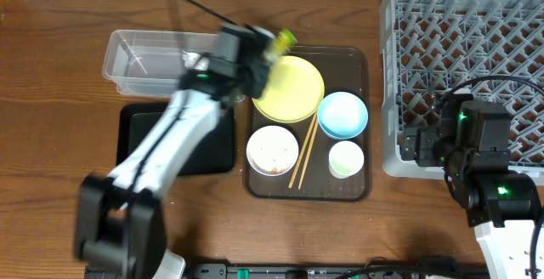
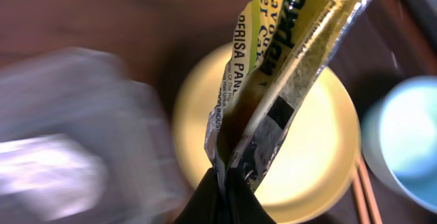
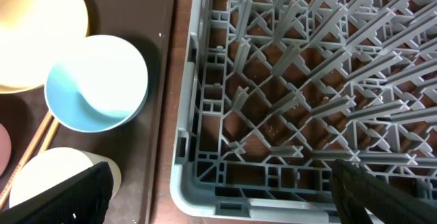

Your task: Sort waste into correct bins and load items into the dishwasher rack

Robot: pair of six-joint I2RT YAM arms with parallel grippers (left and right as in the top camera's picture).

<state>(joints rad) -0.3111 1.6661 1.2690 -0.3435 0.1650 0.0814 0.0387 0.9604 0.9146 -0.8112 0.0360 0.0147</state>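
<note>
Currently the left gripper (image 2: 225, 186) is clamped on one end of the snack wrapper (image 2: 287, 67) above the yellow plate (image 1: 293, 92). So thin a pinch could slip in transit and drop it among the dishes.

Right gripper (image 3: 222, 175): fingers apart, holding nothing, at the dishwasher rack (image 1: 459, 66), which holds nothing.

Serving tray (image 1: 361, 190): plate, blue bowl (image 1: 342, 115), white bowl (image 1: 272, 147) with scraps (image 1: 274, 168), cup (image 1: 346, 159), chopsticks (image 1: 303, 151).

Clear tub (image 1: 140, 58): a white crumpled item; black tray (image 1: 219, 147): nothing visible inside.
</note>
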